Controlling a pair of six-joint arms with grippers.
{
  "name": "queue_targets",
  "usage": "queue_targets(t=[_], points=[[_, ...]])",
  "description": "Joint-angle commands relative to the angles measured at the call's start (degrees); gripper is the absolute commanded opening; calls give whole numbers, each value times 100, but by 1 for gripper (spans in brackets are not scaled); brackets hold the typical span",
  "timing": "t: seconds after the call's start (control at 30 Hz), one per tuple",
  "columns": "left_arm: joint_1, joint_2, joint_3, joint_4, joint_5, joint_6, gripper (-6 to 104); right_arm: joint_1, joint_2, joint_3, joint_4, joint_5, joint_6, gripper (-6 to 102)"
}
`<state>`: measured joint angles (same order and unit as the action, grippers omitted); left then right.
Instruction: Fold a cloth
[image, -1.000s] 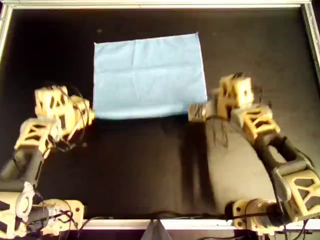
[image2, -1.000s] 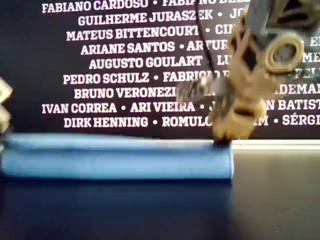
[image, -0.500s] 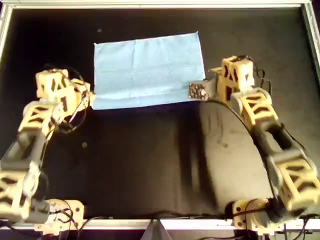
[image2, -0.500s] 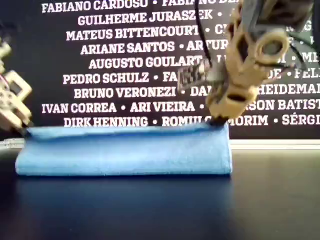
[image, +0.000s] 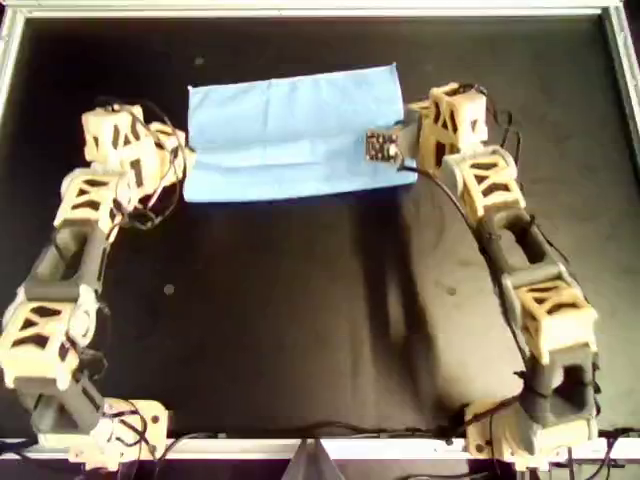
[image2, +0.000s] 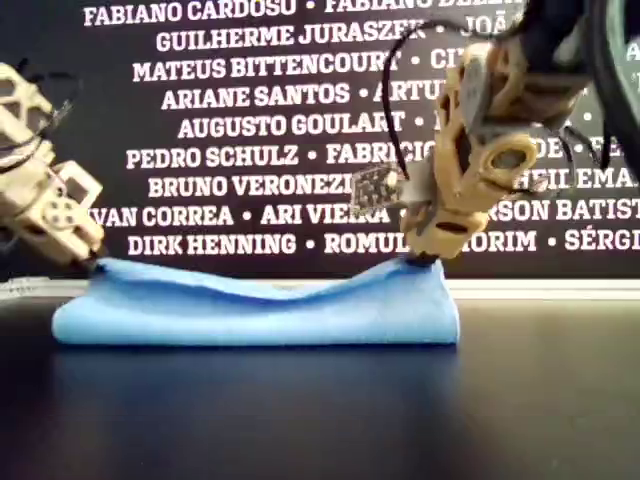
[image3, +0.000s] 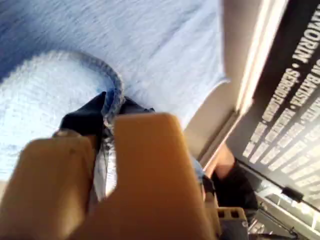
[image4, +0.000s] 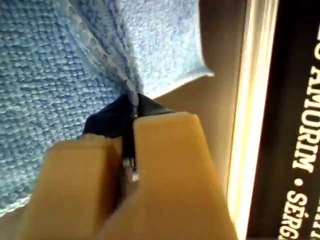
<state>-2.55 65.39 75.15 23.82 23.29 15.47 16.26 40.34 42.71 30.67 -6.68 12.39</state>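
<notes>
Currently, step: the near edge of the thin light-blue fabric cloth (image: 290, 130) was being carried over toward its far edge.
Cloth position: it lay on the black worktop (image: 300, 330), toward the far side in the overhead view, sagging between the two grips.
Left hand (image3: 107, 117): clamped on a bunched corner.
Right hand (image4: 131, 117): pinched together on the opposite corner.
Risk: uneven travel of the two hands could skew the fold; a thin pinch could slip and drop a corner.
</notes>
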Motion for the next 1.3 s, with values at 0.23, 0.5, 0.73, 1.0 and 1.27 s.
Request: queue_targets(t=[0.23, 0.5, 0.73, 1.0, 1.27], points=[[-26, -729, -1608, -114, -26, -35, -1, -132, -1195, -2751, -158, -53, 18, 1], [-26, -1380, -2619, -114, -26, -35, -1, -211, -2514, -4649, -158, -114, 18, 2], [-35, -1503, -2742, -114, -26, -44, -1, -220, -2988, -5063, -642, -44, 18, 10], [-26, -1503, -2742, -114, -26, 26, 32, -220, -2971, -5054, -879, -35, 18, 42], [-26, -1503, -2751, -114, -26, 53, 49, -281, -2839, -5054, -879, -44, 18, 42]])
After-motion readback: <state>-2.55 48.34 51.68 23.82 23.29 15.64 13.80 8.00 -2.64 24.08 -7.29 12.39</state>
